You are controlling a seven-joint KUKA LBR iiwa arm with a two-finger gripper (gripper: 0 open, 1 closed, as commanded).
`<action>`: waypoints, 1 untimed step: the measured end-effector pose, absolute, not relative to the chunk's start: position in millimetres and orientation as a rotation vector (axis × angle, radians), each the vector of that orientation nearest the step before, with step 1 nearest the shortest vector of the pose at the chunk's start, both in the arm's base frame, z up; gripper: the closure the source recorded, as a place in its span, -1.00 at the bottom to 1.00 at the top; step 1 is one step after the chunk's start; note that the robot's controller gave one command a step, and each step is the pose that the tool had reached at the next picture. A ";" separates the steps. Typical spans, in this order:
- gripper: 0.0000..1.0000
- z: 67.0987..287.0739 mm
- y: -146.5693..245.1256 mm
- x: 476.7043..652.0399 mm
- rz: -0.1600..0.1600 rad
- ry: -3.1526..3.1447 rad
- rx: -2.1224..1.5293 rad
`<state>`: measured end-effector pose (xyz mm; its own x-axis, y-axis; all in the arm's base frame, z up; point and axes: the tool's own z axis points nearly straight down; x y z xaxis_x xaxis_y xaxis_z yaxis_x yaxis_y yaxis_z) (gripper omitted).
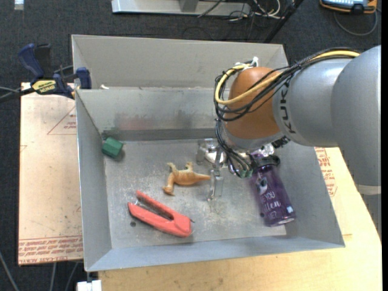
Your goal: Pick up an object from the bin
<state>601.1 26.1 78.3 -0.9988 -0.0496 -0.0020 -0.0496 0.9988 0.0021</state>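
Camera view: grey arm and orange wrist cover (pixel 251 102) above a grey metal bin (pixel 91 180), four loose items.
Gripper (pixel 214 185) lowered to the bin floor near its middle; how wide it stands cannot be told. Tan toy dinosaur (pixel 185 177) on its side just beside the gripper, on the view's left, tail end toward it; contact not clear. Purple bottle (pixel 273 197) lying flat on the gripper's other side, near. Red plastic clip (pixel 159 216) lower left of the gripper, apart. Green block (pixel 112 148) well apart, at the far left wall.
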 end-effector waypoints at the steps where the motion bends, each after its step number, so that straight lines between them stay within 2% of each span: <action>1: -1.00 75.6 30.3 601.5 0.004 3.137 -0.142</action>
